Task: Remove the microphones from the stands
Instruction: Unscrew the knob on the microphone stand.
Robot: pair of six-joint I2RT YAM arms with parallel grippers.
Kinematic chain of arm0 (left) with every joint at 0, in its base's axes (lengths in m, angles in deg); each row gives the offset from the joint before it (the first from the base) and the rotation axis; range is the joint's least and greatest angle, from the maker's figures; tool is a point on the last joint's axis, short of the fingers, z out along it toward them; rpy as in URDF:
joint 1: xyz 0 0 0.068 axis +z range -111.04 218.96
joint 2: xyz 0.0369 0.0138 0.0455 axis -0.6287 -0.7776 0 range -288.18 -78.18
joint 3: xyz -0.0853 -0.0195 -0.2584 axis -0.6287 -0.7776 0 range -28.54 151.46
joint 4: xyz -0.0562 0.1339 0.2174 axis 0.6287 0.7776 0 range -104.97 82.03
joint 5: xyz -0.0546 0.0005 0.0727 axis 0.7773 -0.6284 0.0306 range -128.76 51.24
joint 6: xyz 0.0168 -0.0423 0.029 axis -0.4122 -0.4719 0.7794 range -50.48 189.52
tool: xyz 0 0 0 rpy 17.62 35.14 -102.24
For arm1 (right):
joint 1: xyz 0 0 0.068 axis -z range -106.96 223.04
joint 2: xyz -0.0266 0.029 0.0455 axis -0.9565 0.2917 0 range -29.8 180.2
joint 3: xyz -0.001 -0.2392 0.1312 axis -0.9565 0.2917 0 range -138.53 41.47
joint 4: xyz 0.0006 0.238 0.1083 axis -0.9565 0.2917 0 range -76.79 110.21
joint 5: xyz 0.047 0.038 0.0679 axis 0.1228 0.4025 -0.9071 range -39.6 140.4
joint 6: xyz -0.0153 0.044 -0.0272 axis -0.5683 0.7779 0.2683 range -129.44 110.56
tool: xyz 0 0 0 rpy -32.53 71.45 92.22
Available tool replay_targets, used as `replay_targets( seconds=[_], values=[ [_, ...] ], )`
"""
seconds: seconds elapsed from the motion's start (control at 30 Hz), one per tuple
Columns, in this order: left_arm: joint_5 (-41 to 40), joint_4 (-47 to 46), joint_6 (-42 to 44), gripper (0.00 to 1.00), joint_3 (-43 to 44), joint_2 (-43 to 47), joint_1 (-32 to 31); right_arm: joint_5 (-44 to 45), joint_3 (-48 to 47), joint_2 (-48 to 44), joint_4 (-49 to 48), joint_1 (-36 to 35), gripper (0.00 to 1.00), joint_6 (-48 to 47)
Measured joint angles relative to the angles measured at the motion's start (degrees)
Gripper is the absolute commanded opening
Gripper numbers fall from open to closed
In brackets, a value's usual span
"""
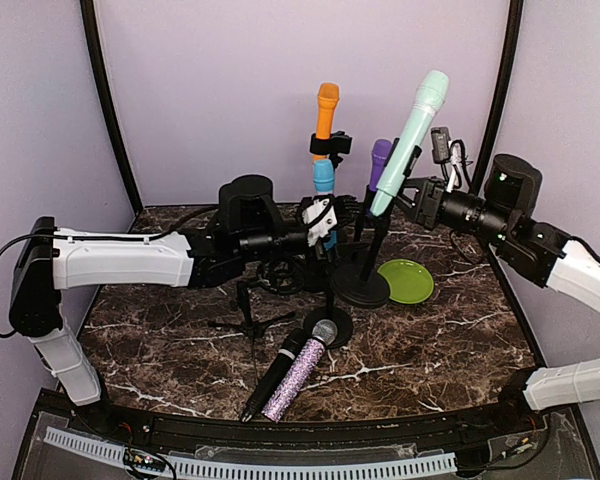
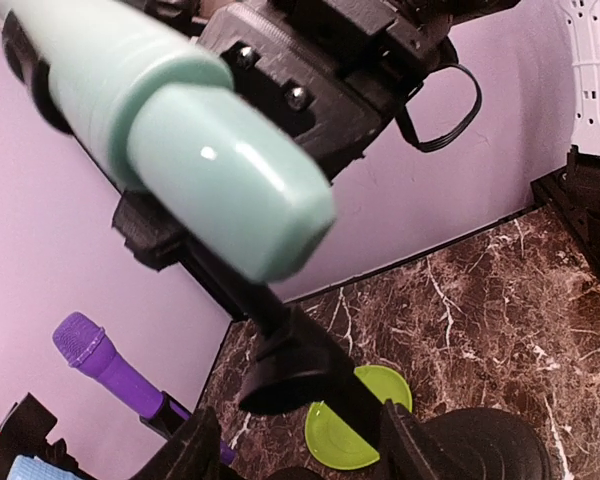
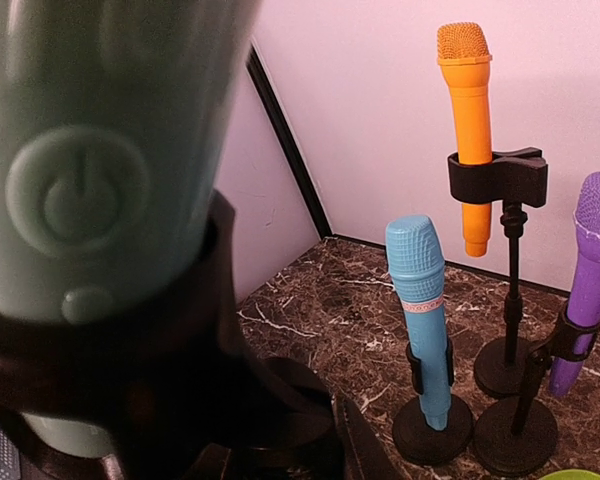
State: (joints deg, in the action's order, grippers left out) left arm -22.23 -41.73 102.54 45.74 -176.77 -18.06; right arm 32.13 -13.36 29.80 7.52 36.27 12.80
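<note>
My right gripper point(image 1: 412, 190) is shut on the stand's black clip, which holds the mint-green microphone point(image 1: 412, 140) tilted in the air. In the right wrist view the clip wraps the microphone point(image 3: 90, 190) below the power button. The microphone's butt end point(image 2: 220, 190) sticks out below the black clip of the stand point(image 1: 362, 285). My left gripper point(image 2: 300, 440) is open. Its two fingers point(image 2: 190, 450) stand either side of the stand's stem, apart from it. In the top view the left gripper point(image 1: 352, 213) reaches in from the left, beside the stand.
Orange point(image 1: 326, 115), blue point(image 1: 324, 180) and purple point(image 1: 380, 160) microphones sit in their own stands behind. A green plate point(image 1: 405, 280) lies by the stand's base. A black microphone point(image 1: 276, 375) and a glittery one point(image 1: 305, 370) lie at the front, with a small tripod point(image 1: 245, 320) to their left.
</note>
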Motion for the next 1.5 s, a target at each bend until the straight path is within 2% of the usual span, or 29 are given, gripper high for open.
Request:
replay_targets(
  seconds=[0.47, 0.73, 0.87, 1.3, 1.5],
  values=[
    [-1.14, -1.20, 7.02, 0.48, 0.02, 0.02, -1.97, -0.63, -0.79, 1.22, 1.51, 0.00, 0.00, 0.33],
    [-2.21, -2.67, 8.66, 0.33, 0.04, -0.07, -3.30, -1.25, -0.79, 1.77, 2.49, 0.00, 0.00, 0.35],
    [-2.69, -3.39, 8.85, 0.22, 0.04, -0.24, -3.45, -1.27, -0.79, 1.77, 2.58, 0.00, 0.00, 0.35],
    [-5.22, -3.80, 6.32, 0.01, 0.72, -0.90, -3.91, -1.01, -0.79, 1.77, 2.78, 0.02, 0.00, 0.11],
    [-6.93, -3.17, 0.50, 0.00, 2.71, -1.73, -3.96, -1.03, -0.79, 1.77, 2.82, 0.00, 0.00, 0.13]
  ],
)
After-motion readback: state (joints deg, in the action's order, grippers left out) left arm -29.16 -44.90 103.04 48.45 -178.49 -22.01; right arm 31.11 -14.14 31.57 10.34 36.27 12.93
